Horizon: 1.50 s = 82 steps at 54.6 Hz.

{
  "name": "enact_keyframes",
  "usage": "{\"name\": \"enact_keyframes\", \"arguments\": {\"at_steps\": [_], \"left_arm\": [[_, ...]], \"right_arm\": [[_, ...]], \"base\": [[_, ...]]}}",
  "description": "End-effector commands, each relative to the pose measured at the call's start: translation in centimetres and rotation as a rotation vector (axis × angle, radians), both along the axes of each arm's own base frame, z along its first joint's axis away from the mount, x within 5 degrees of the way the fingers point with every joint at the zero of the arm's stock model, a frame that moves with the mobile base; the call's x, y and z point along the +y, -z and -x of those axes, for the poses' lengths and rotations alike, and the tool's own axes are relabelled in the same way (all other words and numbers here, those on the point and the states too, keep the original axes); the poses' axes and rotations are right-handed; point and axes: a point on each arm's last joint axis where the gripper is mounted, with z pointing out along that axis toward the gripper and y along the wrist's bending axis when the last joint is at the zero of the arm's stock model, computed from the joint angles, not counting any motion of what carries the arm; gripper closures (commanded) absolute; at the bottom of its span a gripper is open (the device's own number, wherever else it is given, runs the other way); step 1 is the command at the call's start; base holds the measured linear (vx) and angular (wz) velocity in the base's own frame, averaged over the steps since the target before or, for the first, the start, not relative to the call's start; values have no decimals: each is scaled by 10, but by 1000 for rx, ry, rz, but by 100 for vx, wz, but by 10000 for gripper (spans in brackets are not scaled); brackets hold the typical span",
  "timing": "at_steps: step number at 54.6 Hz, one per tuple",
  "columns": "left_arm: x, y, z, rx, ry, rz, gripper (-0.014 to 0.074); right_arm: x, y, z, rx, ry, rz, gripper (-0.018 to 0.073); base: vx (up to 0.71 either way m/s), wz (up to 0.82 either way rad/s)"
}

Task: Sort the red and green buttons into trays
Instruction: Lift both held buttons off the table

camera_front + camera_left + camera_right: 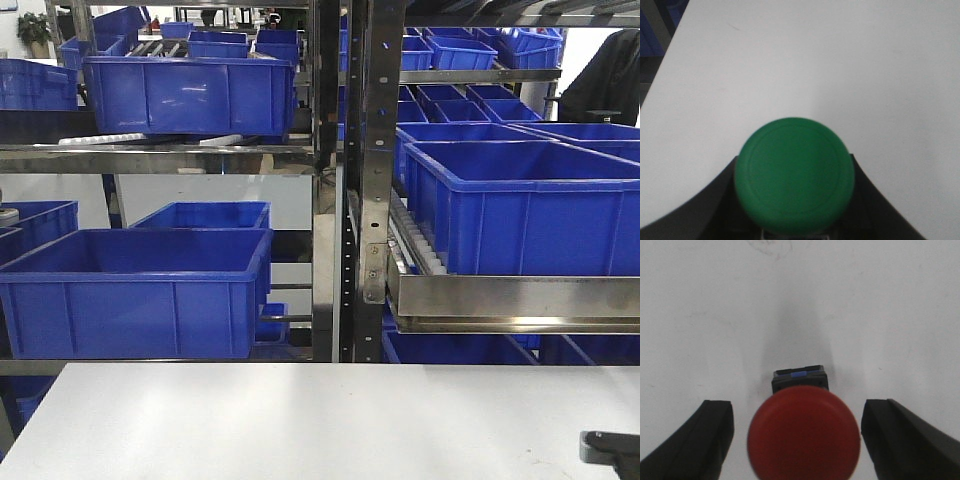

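Many blue crates [175,290] on steel rack [355,180] behind white desk [300,420]. Left gripper [796,172] clamps green button [796,182]; right gripper [799,412] spread wide around red button [804,435] on desk, not touching.

right pincer [797,412]: black, curved, matte | left pincer [794,165]: dark, curved

Blue crates [135,300] on steel racks [378,150], white table [300,425]

Your left wrist view: green button [796,175], round domed cap facing the camera, body hidden. Your right wrist view: red button [804,432] on the white table [800,305], dark squarish body behind its cap.
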Motion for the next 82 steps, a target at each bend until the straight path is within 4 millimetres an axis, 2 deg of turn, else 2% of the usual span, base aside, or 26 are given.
{"name": "enact_keyframes", "arguments": {"at_steps": [1, 16, 30, 40, 46, 56, 61, 70, 82], "left_arm": [[1, -17, -10, -139, -15, 11, 575], [1, -17, -10, -139, -15, 11, 575], [1, -18, -10, -145, -15, 11, 575], [1, -18, -10, -152, -13, 12, 575], [-2, -21, -11, -166, 20, 8, 575], [-19, -41, -10, -278, 247, -13, 575], [-23, -53, -8, -316, 264, 39, 575], [-24, -74, -2, -355, 225, 149, 575], [-29, -112, 13, -483, 292, 161, 575]], "right_arm": [[-1, -9, -14, -105, -14, 14, -6], [-2, -8, -18, -142, -15, 16, 5], [-1, -5, -13, -83, -13, 12, 104], [-1, -6, -15, -102, -14, 13, 247], [-1, -6, -15, -101, -18, 14, 365], [-1, -14, -12, -108, -51, 20, 572], [1, -26, -11, -145, -43, 6, 574], [10, -63, -5, -272, -70, -20, 572], [50, -128, 13, -558, -222, -36, 568]], "base": [[0, 0], [0, 0], [0, 0], [0, 0], [0, 0], [0, 0], [0, 0], [0, 0], [0, 0]]}}
